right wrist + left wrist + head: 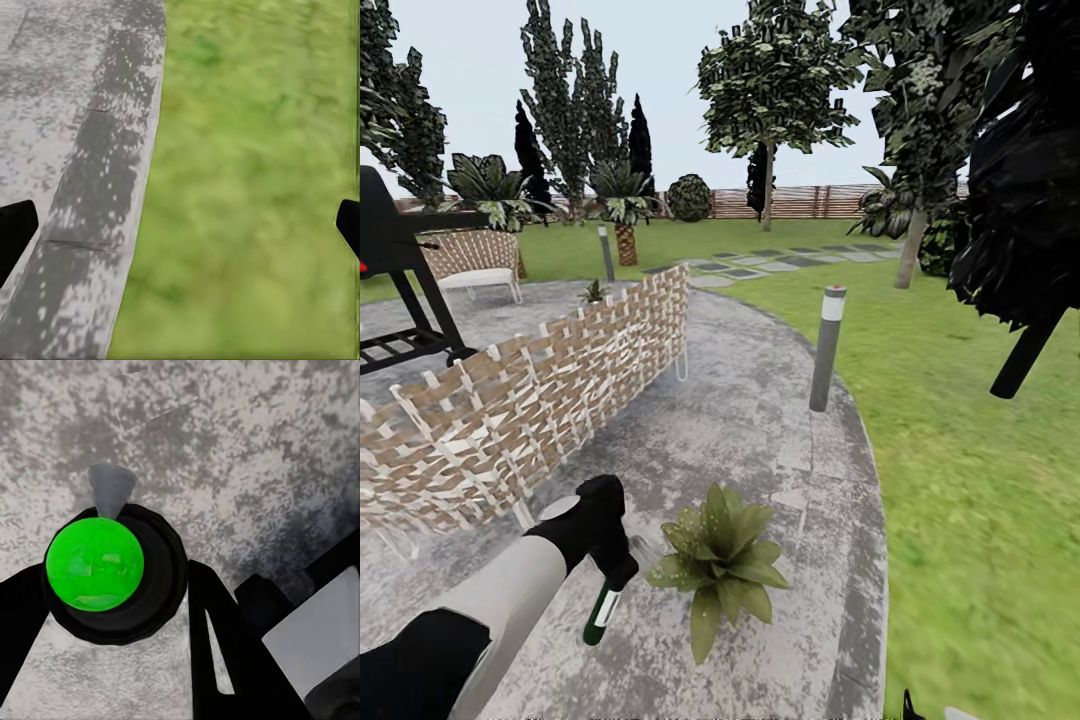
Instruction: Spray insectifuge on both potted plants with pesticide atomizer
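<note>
Left gripper (610,570): fingers clamped around pesticide atomizer (601,612), pickup done.
Right fingers (15,229): spread apart, empty.
Potted plant (720,565): beside atomizer; some pale specks, coverage unclear.

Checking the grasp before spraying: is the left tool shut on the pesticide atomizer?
Yes. The left tool is shut on the pesticide atomizer, which hangs beside the potted plant.

I see flat, even daylight under a pale sky (670,60); shadows are faint, nothing glares, and the lawn (255,187) renders soft and blurry.
</note>
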Robot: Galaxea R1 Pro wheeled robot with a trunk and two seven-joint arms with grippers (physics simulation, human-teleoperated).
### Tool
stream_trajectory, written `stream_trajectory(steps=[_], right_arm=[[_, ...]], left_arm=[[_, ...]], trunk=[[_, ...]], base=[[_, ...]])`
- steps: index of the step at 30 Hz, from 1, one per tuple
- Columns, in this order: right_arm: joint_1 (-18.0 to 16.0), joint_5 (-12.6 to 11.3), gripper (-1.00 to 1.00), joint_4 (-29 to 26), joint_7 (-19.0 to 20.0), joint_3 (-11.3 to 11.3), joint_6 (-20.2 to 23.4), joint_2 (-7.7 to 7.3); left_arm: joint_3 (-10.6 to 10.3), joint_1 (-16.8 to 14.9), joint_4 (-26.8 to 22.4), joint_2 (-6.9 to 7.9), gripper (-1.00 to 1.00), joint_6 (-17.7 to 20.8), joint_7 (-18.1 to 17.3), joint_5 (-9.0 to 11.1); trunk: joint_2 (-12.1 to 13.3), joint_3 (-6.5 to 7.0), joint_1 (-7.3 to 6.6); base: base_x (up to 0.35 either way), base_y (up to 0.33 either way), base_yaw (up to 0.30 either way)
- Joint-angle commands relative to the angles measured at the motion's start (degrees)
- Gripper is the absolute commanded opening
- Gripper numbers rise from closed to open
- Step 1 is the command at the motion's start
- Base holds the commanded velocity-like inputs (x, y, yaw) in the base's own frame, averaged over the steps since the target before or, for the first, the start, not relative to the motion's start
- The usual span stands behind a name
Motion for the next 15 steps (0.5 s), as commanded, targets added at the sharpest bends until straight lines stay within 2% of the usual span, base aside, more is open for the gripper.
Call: stream_trajectory(steps=[1, 4, 9, 12, 15], right_arm=[[-0.04, -0.22, 1.0, 0.0, -0.07, 0.14, -0.15, 0.0], [-0.02, -0.22, 1.0, -0.03, -0.08, 0.15, -0.15, 0.0], [-0.03, -0.22, 1.0, -0.04, -0.12, 0.15, -0.15, 0.0], [-0.01, -0.22, 1.0, -0.04, -0.11, 0.15, -0.15, 0.0], [-0.03, -0.22, 1.0, -0.04, -0.12, 0.15, -0.15, 0.0]], left_arm=[[-0.28, -1.11, -0.1, -0.42, -1.0, 0.31, -2.81, -1.01], [-0.74, -2.05, -0.12, -0.78, -1.0, 0.29, -4.09, -1.2], [-4.07, -2.34, -0.12, -1.0, -1.0, 0.29, -4.49, -1.17], [-4.82, -2.41, -0.12, -1.17, -1.0, 0.36, -4.58, -1.16], [-5.59, -2.47, -0.12, -2.05, -1.0, 0.37, -4.61, -1.05]], trunk=[[-0.02, -0.06, -0.01], [-0.02, -0.06, -0.01], [-0.02, -0.06, -0.01], [-0.02, -0.06, -0.01], [-0.02, -0.06, -0.01]], base=[[-0.034, -0.206, 0.003], [-0.013, -0.095, 0.001], [-0.001, -0.01, 0.031], [0.0, -0.001, 0.236], [0.0, 0.0, 0.271]])
